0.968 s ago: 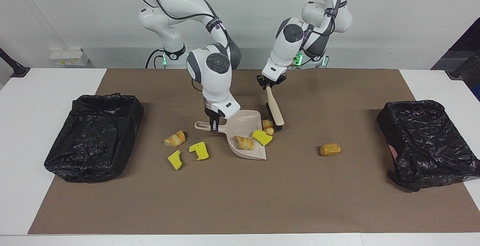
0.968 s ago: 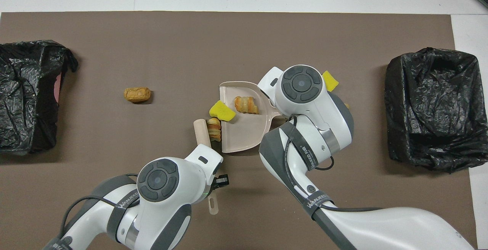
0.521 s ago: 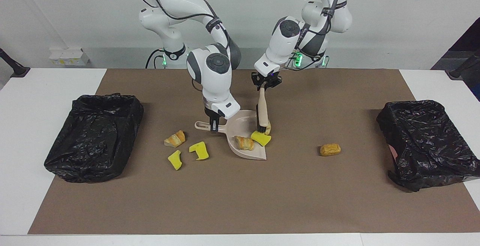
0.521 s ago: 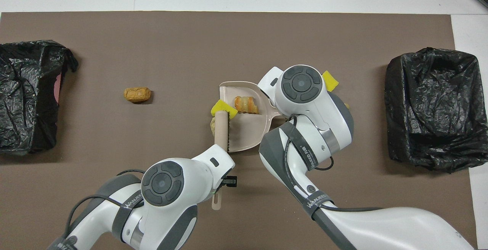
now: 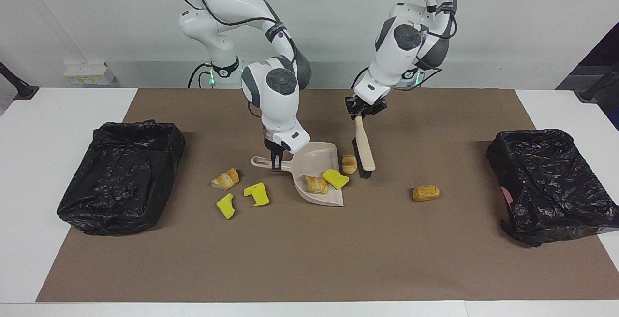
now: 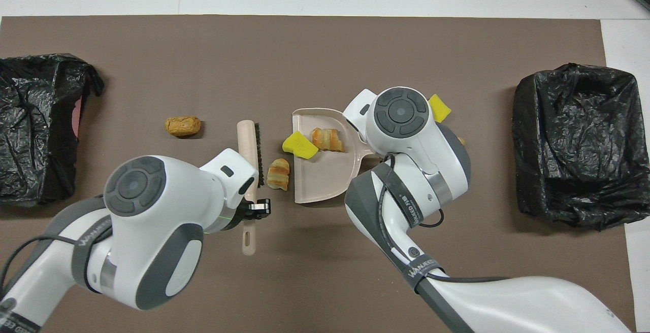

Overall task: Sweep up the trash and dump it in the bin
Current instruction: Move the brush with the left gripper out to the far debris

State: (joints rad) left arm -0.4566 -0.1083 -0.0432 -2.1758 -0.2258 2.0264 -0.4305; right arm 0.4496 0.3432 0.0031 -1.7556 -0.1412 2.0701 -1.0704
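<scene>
My right gripper [image 5: 275,158] is shut on the handle of the beige dustpan [image 5: 314,160], which lies flat on the mat. In the pan are a croissant piece [image 5: 315,184] and a yellow sponge chunk [image 5: 335,178] at its open edge. My left gripper [image 5: 359,113] is shut on the handle of the beige brush [image 5: 363,150], bristles down beside another croissant piece [image 5: 349,163] just outside the pan. More trash lies loose: a bread piece [image 5: 425,192] toward the left arm's end, a croissant piece [image 5: 225,179] and two yellow sponge chunks [image 5: 257,194] by the pan's handle.
A black-lined bin [image 5: 121,174] stands at the right arm's end of the brown mat and another [image 5: 551,184] at the left arm's end. In the overhead view the right arm covers most of the trash by the pan's handle.
My left arm swung the brush against the pan's mouth, nudging the sponge farther in, then pulled it back toward its own end. The croissant piece stays outside the pan. The right arm held still.
</scene>
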